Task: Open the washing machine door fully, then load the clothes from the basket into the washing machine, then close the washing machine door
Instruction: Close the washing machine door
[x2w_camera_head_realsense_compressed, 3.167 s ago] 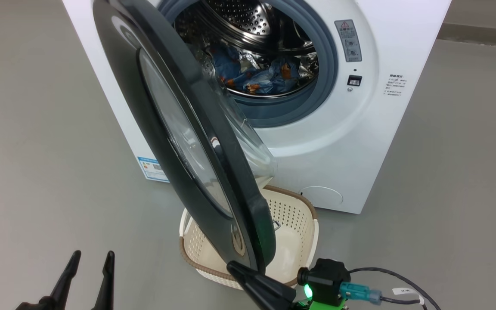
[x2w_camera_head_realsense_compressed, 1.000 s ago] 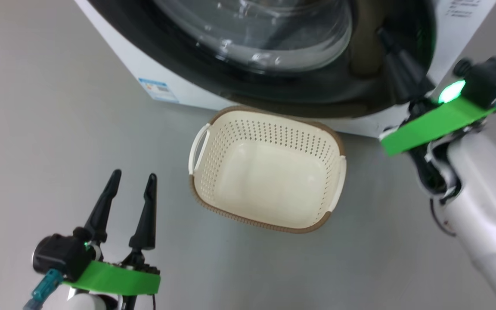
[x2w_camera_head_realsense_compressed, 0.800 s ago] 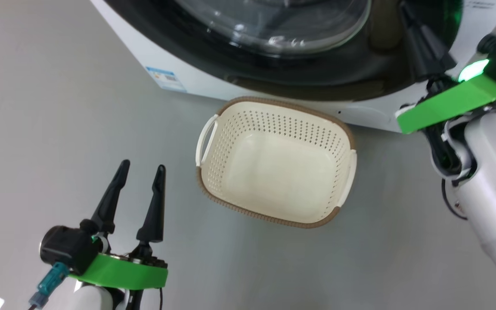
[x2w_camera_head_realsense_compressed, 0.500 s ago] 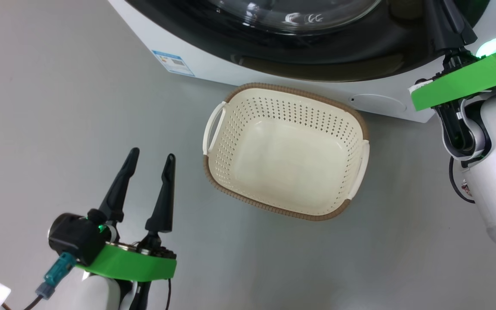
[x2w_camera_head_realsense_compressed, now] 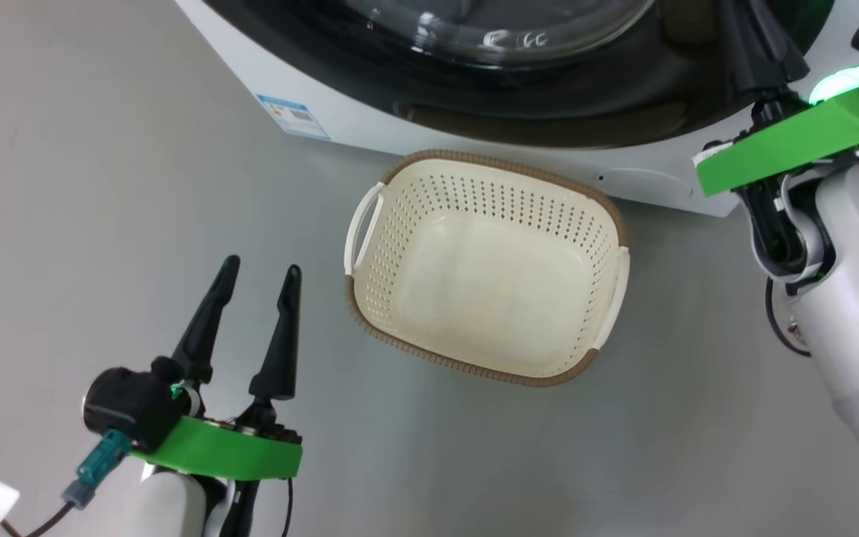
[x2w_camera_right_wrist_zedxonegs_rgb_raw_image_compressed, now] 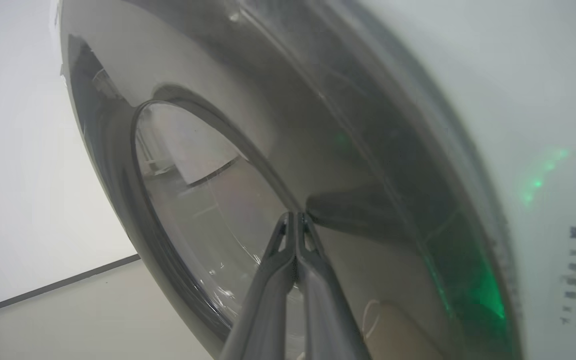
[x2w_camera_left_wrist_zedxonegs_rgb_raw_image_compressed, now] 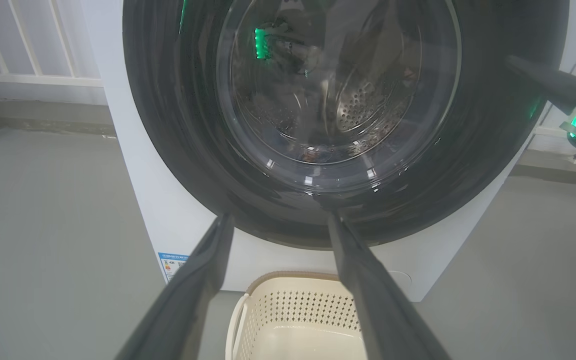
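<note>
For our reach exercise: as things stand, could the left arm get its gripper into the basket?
Probably yes: the left gripper, open, hovers close beside the basket, with only grey floor between them.

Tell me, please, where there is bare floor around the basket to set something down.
Widest: the grey floor left of the washing machine, beyond the left hand. Also the stretch on the near side of the basket, and between it and the right arm. Crowded: between basket and machine, and around the right hand at the door.
</note>
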Controlling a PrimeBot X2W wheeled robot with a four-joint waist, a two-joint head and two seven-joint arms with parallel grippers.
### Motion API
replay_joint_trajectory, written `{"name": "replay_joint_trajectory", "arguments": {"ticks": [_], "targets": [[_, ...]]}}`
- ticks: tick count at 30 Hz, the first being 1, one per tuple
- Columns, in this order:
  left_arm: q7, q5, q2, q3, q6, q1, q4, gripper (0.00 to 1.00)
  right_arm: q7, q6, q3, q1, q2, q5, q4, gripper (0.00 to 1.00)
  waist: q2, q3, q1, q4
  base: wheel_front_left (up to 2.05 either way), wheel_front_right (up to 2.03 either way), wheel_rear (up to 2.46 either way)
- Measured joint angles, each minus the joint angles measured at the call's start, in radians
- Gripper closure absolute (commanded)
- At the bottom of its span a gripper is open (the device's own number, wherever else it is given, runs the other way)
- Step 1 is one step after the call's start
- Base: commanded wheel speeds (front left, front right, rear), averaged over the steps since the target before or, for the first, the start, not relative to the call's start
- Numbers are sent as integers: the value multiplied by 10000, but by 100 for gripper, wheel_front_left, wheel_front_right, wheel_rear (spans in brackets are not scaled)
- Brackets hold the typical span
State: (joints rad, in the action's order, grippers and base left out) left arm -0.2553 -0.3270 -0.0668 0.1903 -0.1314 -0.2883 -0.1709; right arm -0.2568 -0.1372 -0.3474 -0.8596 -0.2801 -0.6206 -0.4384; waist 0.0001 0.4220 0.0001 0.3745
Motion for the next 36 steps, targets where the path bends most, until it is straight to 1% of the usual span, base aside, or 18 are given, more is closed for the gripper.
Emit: {"name": "replay_joint_trajectory", "arguments": {"ticks": [5,6,7,8,9,10,11,12,19,26,36], "targets": [[-2,-69,-209,-228,0,38,-297,0,0,38,-240,675,88,-44,203,100,0,-385,-1,-198,0,0,0],[0,-69,-257,-290,0,77,-337,0,0,38,-324,849,130,-44,221,95,0,-469,-1,-249,0,0,0],[0,-69,-309,-351,0,116,-389,0,0,38,-412,1030,184,-44,230,80,0,-557,-1,-306,0,0,0],[0,-69,-359,-403,0,164,-441,0,0,38,-464,1200,253,-44,244,62,0,-648,-1,-365,0,0,0],[0,-69,-416,-445,0,231,-500,0,0,38,-497,1364,309,-44,259,51,0,-742,-1,-423,0,0,0],[0,-69,-472,-481,0,298,-577,0,0,38,-516,1528,345,-44,280,21,0,-845,-1,-483,0,0,0],[0,-69,-516,-525,0,359,-633,0,0,38,-543,1685,366,-44,295,2,0,-949,-2,-541,0,0,0],[0,-69,-571,-568,0,435,-656,0,0,38,-573,1853,391,-44,320,0,0,-1060,-1,-600,0,0,0],[0,-67,-972,-803,0,1016,-738,0,0,38,-380,3147,637,-44,462,0,0,-1805,-2,-1075,0,0,0],[0,-67,-1237,-1070,0,1355,-777,0,2,38,0,4265,635,-29,499,0,0,-2346,-3,-1704,0,0,0],[0,-102,-1563,-1348,0,1971,-903,0,2,38,516,5420,587,58,581,0,0,-3039,-2,-2568,0,0,0]]}}
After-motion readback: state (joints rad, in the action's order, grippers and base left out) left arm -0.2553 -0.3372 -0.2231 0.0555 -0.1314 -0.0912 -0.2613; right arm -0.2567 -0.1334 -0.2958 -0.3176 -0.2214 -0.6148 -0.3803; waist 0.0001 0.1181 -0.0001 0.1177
